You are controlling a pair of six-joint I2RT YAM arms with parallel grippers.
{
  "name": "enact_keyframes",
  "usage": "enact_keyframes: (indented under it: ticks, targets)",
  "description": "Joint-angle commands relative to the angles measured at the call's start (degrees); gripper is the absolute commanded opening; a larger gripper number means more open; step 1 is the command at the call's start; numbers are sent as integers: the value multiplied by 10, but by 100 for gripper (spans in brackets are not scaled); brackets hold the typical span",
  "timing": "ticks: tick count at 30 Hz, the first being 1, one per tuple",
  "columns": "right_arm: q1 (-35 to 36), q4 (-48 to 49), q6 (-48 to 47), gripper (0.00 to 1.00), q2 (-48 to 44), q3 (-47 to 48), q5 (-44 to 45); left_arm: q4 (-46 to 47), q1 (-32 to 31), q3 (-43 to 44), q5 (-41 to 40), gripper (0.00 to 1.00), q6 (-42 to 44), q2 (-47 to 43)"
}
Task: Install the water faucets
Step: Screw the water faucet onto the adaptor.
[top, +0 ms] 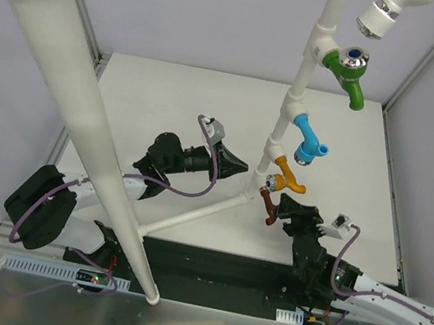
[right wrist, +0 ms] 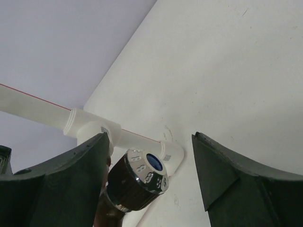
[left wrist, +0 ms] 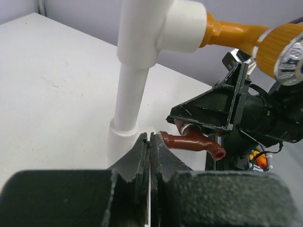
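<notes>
- From above, four faucets sit on the white pipe point(top: 294, 100): green faucet point(top: 349, 72), blue faucet point(top: 310, 141), orange faucet point(top: 288, 177), and brown faucet point(top: 270, 205) at the right gripper's point(top: 282, 211) fingertips.
- At the left wrist, the left gripper point(left wrist: 150, 142) is pressed shut and empty, with the brown faucet just ahead.
- Only the right wrist shows its jaws wide apart, with the silver knob point(right wrist: 142, 177) between them, close to one finger.

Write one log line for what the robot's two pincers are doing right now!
left pincer: shut, empty | right pincer: open around brown faucet | green faucet, blue faucet, orange faucet: on white pipe
</notes>
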Motion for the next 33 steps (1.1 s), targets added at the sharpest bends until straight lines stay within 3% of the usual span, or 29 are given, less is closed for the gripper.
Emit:
enact_keyframes:
  ticks: [1, 4, 8, 12, 17, 21, 26, 33]
  targets:
    - [1, 11, -80, 80, -47, 24, -7, 8, 0, -4, -20, 0, 35, -31]
    - [1, -4, -105, 86, -86, 29, -19, 9, 0, 8, -22, 0, 39, -27]
    - [1, -21, -164, 87, -140, 38, -40, 12, 1, 39, -7, 0, 41, -11]
    - [0, -63, -235, 87, -173, 62, -55, 13, 0, 57, 3, 17, 41, 5]
    - [1, -200, -266, 85, -152, 132, -36, 18, 0, 72, 0, 23, 46, 22]
    - [1, -244, -295, 84, -117, 175, -13, 31, 0, 102, 6, 34, 51, 52]
    - [0, -224, -331, 84, -107, 180, -28, 86, -3, 146, 29, 42, 41, 117]
    - [0, -173, -443, 84, -133, 169, -74, 142, -12, 177, 50, 45, 47, 196]
